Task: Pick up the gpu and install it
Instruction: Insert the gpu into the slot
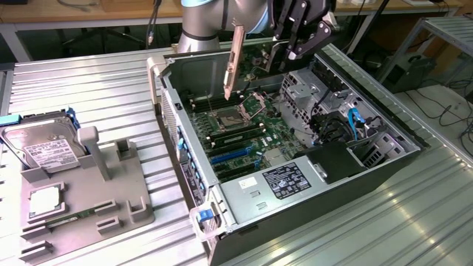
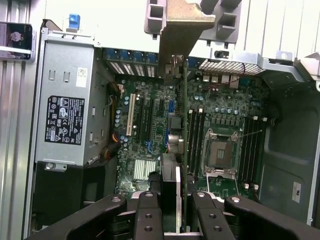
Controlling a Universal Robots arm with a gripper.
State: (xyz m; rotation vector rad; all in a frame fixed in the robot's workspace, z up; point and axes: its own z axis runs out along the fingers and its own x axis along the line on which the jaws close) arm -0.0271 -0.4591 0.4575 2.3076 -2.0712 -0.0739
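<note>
My gripper (image 1: 294,51) is shut on the gpu (image 1: 237,55) and holds it on edge in the air above the open computer case (image 1: 185,160). The card's bronze-coloured end bracket hangs down over the case's far corner by the CPU socket (image 1: 230,119). Through the wrist camera the gpu (image 2: 183,125) is edge-on, a thin green board with its black shroud between my fingers (image 2: 149,212), bracket end near the case's rear wall. It hovers above the motherboard (image 2: 155,125), between the expansion slots (image 2: 133,115) and the memory slots (image 2: 195,135).
A grey fixture (image 1: 81,205) on the exterior view's left carries a silver hard drive (image 1: 44,149), a memory stick (image 1: 70,219) and a chip. Inside the case sit the power supply (image 1: 284,180), blue cables (image 1: 355,124) and a drive cage. The ribbed metal table (image 1: 88,94) surrounds it.
</note>
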